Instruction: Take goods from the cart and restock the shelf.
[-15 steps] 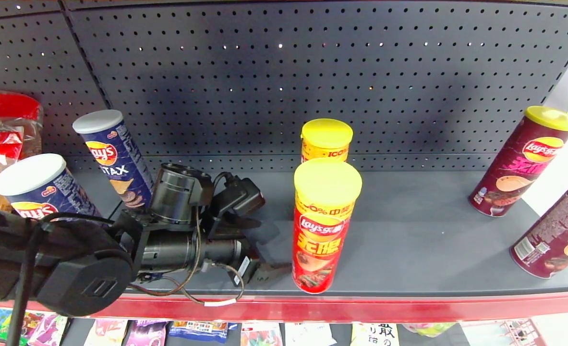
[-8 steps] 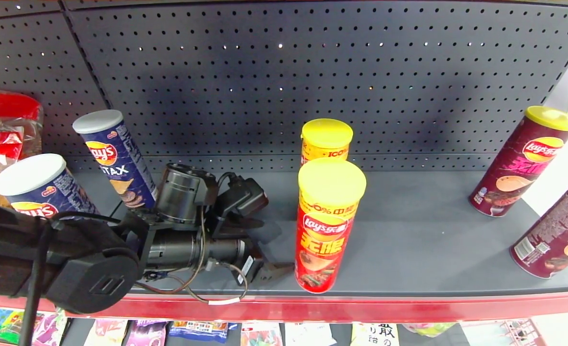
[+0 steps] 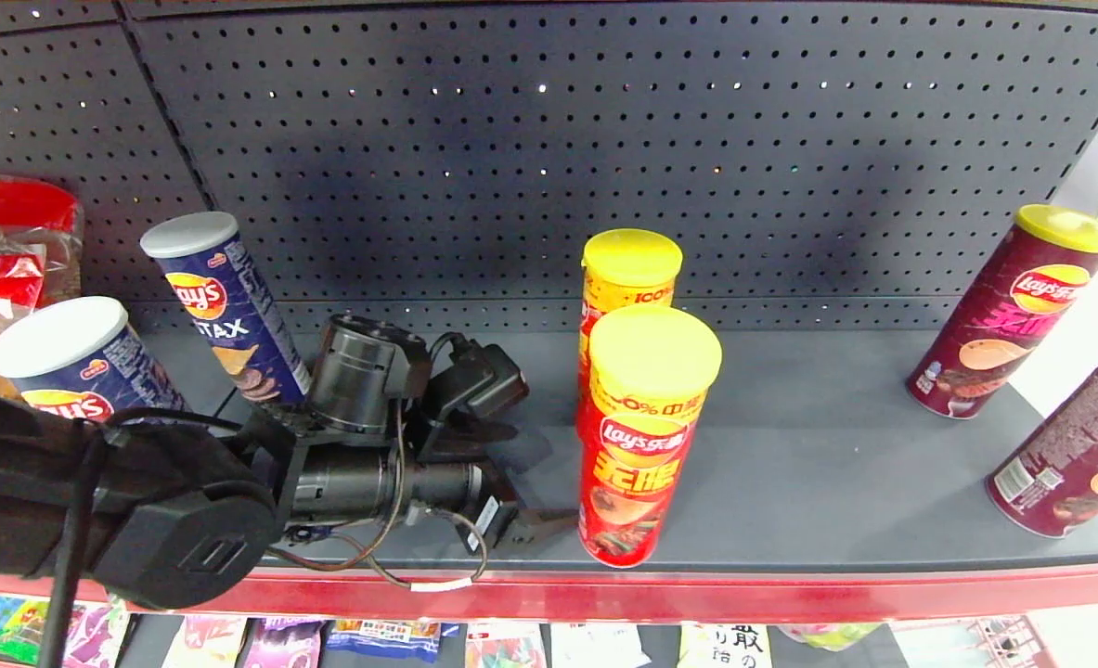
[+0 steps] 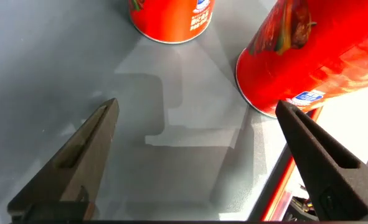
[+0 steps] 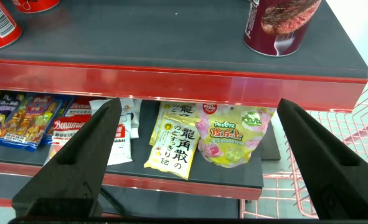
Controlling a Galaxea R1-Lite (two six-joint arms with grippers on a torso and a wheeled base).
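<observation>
From the head view, I see the front red can [image 3: 646,436] standing near the front edge of the shelf [image 3: 790,464], a flat grey metal deck with a glossy red lip and a perforated back panel [image 3: 511,139]. The can is a smooth cylinder with a printed red wrap and a yellow plastic lid. Its long axis runs close to vertical, lid up, leaning a little toward my right. A rear red can [image 3: 630,269] with the same yellow lid stands directly behind it. My left gripper [image 3: 525,478] lies low over the deck on the can's left. Its jaws are spread wide, with one black fingertip at the can's base. Two blue cans [image 3: 224,301] with white lids stand to the left and two maroon cans [image 3: 1013,311] to the right.

In the left wrist view, the left gripper [image 4: 196,104] is spread wide with nothing between its wedge-shaped fingers [image 4: 78,168]. One fingertip sits right against the bottom rim of the front red can [image 4: 314,50]. I cannot tell whether the base sits flat. The rear red can [image 4: 171,15] is farther in.

In the right wrist view, my right gripper [image 5: 197,102] is wide open and holds nothing, below the shelf's red lip [image 5: 171,78]. One maroon can [image 5: 283,25] stands above it, and crinkly snack packets [image 5: 177,143] lie on the lower shelf.
</observation>
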